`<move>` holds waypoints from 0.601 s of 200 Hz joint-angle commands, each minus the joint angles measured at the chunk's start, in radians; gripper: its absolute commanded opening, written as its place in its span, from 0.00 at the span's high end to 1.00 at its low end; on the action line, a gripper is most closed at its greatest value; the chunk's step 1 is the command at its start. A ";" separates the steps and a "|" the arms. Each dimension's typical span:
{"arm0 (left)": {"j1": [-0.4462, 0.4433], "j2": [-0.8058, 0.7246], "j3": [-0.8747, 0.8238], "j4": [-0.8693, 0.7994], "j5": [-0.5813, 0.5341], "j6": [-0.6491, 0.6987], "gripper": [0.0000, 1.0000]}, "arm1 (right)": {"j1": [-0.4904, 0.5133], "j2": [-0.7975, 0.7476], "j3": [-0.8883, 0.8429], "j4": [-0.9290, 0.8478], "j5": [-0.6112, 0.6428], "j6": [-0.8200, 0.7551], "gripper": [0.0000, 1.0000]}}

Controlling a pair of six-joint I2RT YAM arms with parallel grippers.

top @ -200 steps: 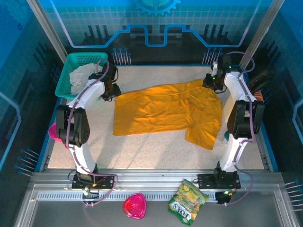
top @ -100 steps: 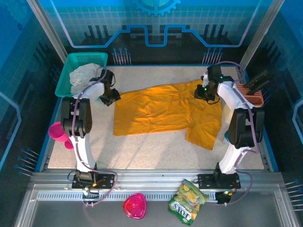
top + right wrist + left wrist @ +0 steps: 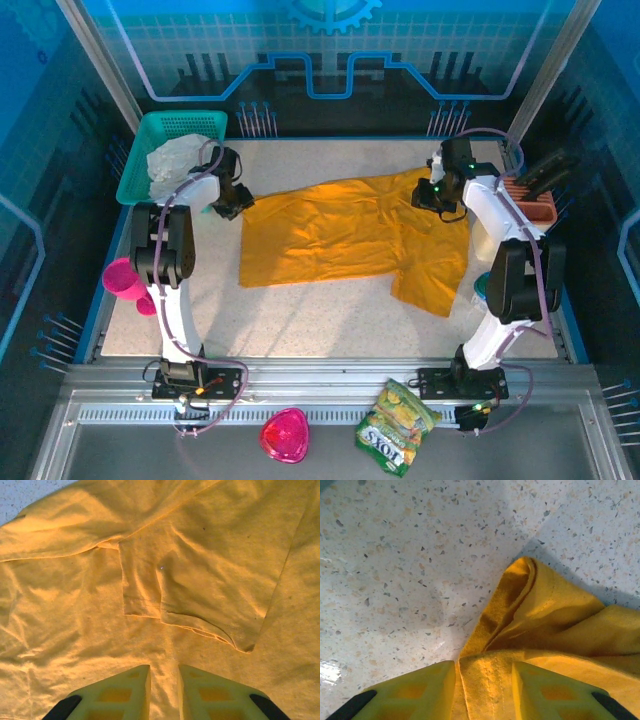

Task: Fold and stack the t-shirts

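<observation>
Your speckled white table (image 3: pixel 330 320) sits inside blue panelled walls (image 3: pixel 400 30). The t-shirt (image 3: pixel 340 235) sprawls mid-frame. Your left gripper (image 3: pixel 484 667), part open, straddles its upper-left hem. Your right gripper (image 3: pixel 164 672), fingers nearly together, hovers over its upper right; it holds nothing.

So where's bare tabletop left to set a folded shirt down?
Bare table runs along the near side, between the t-shirt and the arm bases, plus a strip behind it. Crowded: basket and goblet left, brown rack right.
</observation>
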 commanded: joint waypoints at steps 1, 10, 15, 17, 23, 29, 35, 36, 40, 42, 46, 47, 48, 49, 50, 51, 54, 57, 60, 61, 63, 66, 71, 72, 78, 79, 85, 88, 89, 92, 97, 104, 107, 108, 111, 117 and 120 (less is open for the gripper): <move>0.008 0.027 -0.021 0.003 0.047 -0.007 0.68 | 0.010 -0.034 -0.010 -0.011 0.010 -0.003 0.78; 0.007 0.027 -0.022 0.006 0.051 0.013 0.70 | 0.011 -0.037 -0.011 -0.011 0.010 -0.002 0.78; 0.006 0.025 -0.021 0.007 0.054 0.026 0.72 | 0.011 -0.038 -0.012 -0.009 0.008 -0.001 0.78; 0.006 0.025 -0.021 0.007 0.055 0.030 0.72 | 0.011 -0.039 -0.012 -0.009 0.009 -0.001 0.78; 0.006 0.022 -0.021 0.012 0.058 0.050 0.73 | 0.010 -0.040 -0.012 -0.008 0.008 0.001 0.78; 0.006 0.018 -0.021 0.014 0.058 0.072 0.75 | 0.010 -0.041 -0.013 -0.007 0.008 0.001 0.78; 0.005 0.012 -0.020 0.015 0.051 0.095 0.76 | 0.010 -0.041 -0.013 -0.008 0.007 0.005 0.77; 0.005 0.012 -0.020 0.015 0.049 0.098 0.76 | 0.011 -0.041 -0.014 -0.008 0.006 0.005 0.77; 0.005 0.007 -0.022 0.013 0.042 0.112 0.76 | 0.011 -0.043 -0.013 -0.008 0.007 0.005 0.77; 0.005 0.004 -0.022 0.012 0.039 0.118 0.76 | 0.011 -0.043 -0.014 -0.008 0.007 0.005 0.77; 0.005 -0.001 -0.022 0.010 0.032 0.133 0.77 | 0.013 -0.043 -0.015 -0.008 0.007 0.005 0.77; 0.005 -0.002 -0.022 0.010 0.030 0.136 0.77 | 0.012 -0.043 -0.015 -0.008 0.006 0.005 0.78; 0.005 -0.004 -0.022 0.009 0.029 0.139 0.77 | 0.013 -0.043 -0.015 -0.008 0.006 0.005 0.78; 0.005 -0.005 -0.023 0.008 0.027 0.140 0.77 | 0.013 -0.044 -0.016 -0.008 0.005 0.005 0.78; 0.005 -0.007 -0.024 0.008 0.026 0.144 0.77 | 0.012 -0.044 -0.016 -0.008 0.005 0.005 0.78; 0.005 -0.009 -0.024 0.008 0.023 0.147 0.77 | 0.012 -0.044 -0.016 -0.008 0.005 0.005 0.77; 0.005 -0.013 -0.025 0.006 0.017 0.155 0.77 | 0.012 -0.045 -0.016 -0.006 0.005 0.006 0.78; 0.005 -0.019 -0.028 0.006 0.009 0.162 0.77 | 0.012 -0.044 -0.018 -0.007 0.007 0.006 0.77; 0.004 -0.025 -0.030 0.005 0.005 0.171 0.77 | 0.012 -0.046 -0.019 -0.006 0.007 0.006 0.77; 0.005 -0.027 -0.031 0.005 0.002 0.173 0.77 | 0.012 -0.046 -0.018 -0.006 0.007 0.006 0.78; 0.005 -0.031 -0.032 0.005 -0.001 0.178 0.77 | 0.012 -0.047 -0.020 -0.006 0.007 0.007 0.78; 0.005 -0.038 -0.033 0.003 -0.007 0.185 0.77 | 0.013 -0.046 -0.019 -0.006 0.007 0.008 0.78; 0.005 -0.047 -0.037 0.000 -0.015 0.196 0.78 | 0.012 -0.046 -0.019 -0.005 0.006 0.009 0.78; 0.005 -0.048 -0.037 -0.001 -0.017 0.198 0.78 | 0.012 -0.046 -0.020 -0.004 0.006 0.008 0.78; 0.005 -0.057 -0.039 -0.005 -0.024 0.210 0.77 | 0.012 -0.047 -0.021 -0.004 0.005 0.010 0.77; 0.005 -0.058 -0.039 -0.006 -0.025 0.213 0.77 | 0.012 -0.046 -0.022 -0.003 0.004 0.010 0.78; 0.005 -0.065 -0.039 -0.014 -0.029 0.227 0.77 | 0.013 -0.047 -0.022 -0.002 0.005 0.012 0.78; 0.005 -0.068 -0.039 -0.016 -0.032 0.234 0.77 | 0.013 -0.048 -0.022 -0.001 0.005 0.013 0.78; 0.005 -0.068 -0.039 -0.018 -0.032 0.235 0.78 | 0.014 -0.047 -0.022 -0.001 0.004 0.013 0.78; 0.005 -0.070 -0.038 -0.023 -0.034 0.242 0.77 | 0.014 -0.047 -0.024 -0.001 0.004 0.014 0.78; 0.005 -0.072 -0.038 -0.028 -0.036 0.253 0.77 | 0.015 -0.047 -0.024 0.000 0.004 0.015 0.78; 0.005 -0.072 -0.036 -0.038 -0.036 0.264 0.77 | 0.016 -0.049 -0.024 0.001 0.002 0.017 0.78; 0.005 -0.070 -0.036 -0.041 -0.036 0.269 0.77 | 0.017 -0.049 -0.024 0.002 0.002 0.017 0.78; 0.005 -0.070 -0.036 -0.042 -0.035 0.270 0.77 | 0.017 -0.049 -0.024 0.002 0.003 0.018 0.78; 0.005 -0.069 -0.036 -0.044 -0.032 0.275 0.77 | 0.017 -0.050 -0.024 0.002 0.002 0.018 0.78; 0.005 -0.066 -0.037 -0.045 -0.027 0.282 0.77 | 0.019 -0.051 -0.023 0.002 0.002 0.018 0.78; 0.005 -0.065 -0.038 -0.045 -0.023 0.285 0.77 | 0.021 -0.051 -0.022 0.001 0.002 0.018 0.78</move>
